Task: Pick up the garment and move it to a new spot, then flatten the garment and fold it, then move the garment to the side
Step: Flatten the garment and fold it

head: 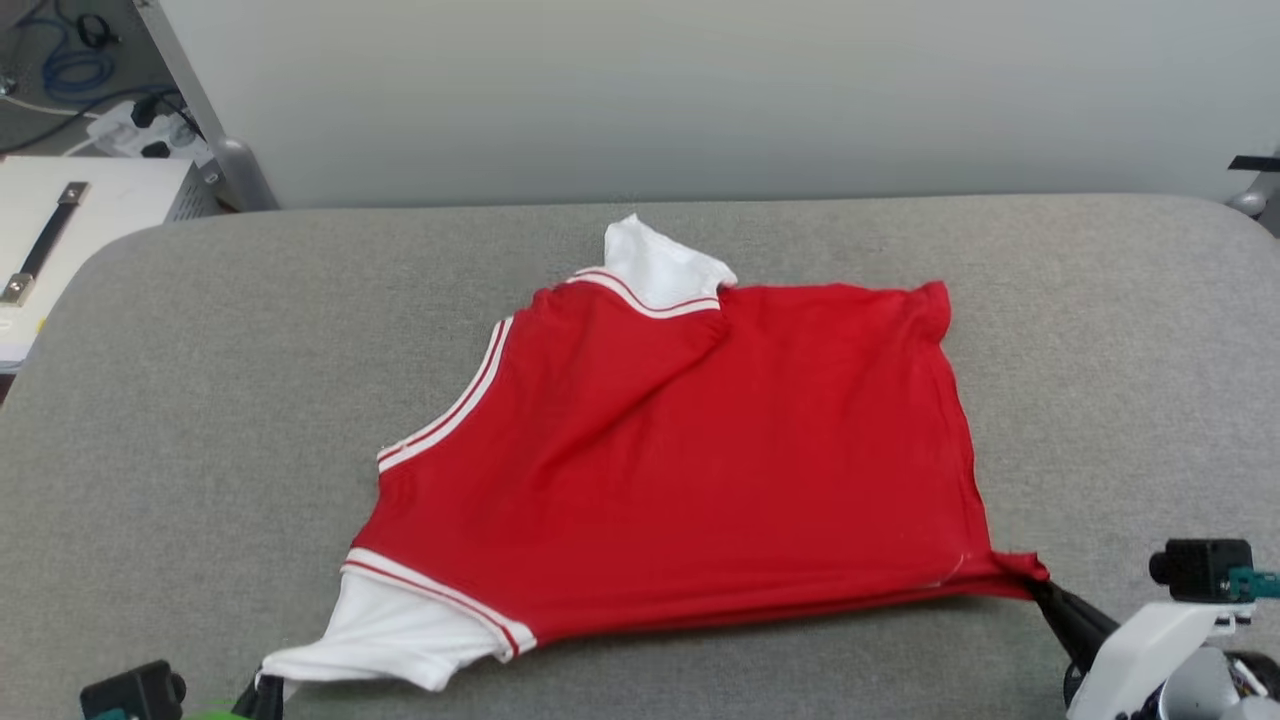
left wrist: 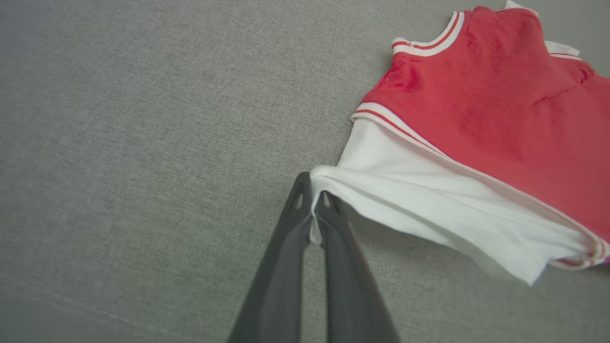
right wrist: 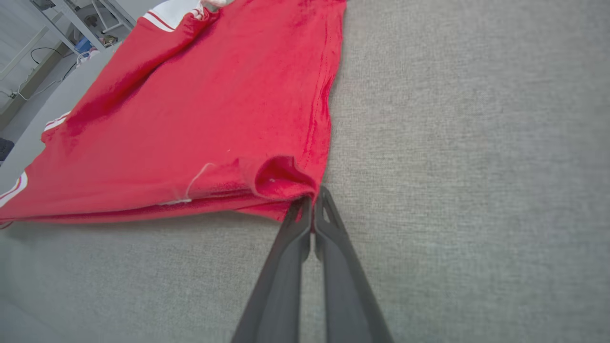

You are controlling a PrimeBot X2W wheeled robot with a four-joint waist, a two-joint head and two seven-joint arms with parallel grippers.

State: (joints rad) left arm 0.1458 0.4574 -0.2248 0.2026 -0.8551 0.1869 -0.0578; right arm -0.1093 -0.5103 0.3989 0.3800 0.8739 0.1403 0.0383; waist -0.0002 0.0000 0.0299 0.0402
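Note:
The garment [head: 690,460], a red jersey with white sleeves and striped trim, lies spread on the grey table with its plain red side up. My left gripper [left wrist: 314,202] is shut on the edge of the near white sleeve [left wrist: 429,200], at the lower left of the head view [head: 268,685]. My right gripper [right wrist: 313,200] is shut on the garment's red hem corner [right wrist: 281,178], at the lower right of the head view [head: 1040,585]. The near edge of the garment is stretched between the two grippers. No lettering shows.
The grey padded table [head: 200,400] has bare room on all sides of the garment. Behind it stands a pale wall. A white case with a handle [head: 60,230] and cables [head: 70,60] sit beyond the table's far left corner.

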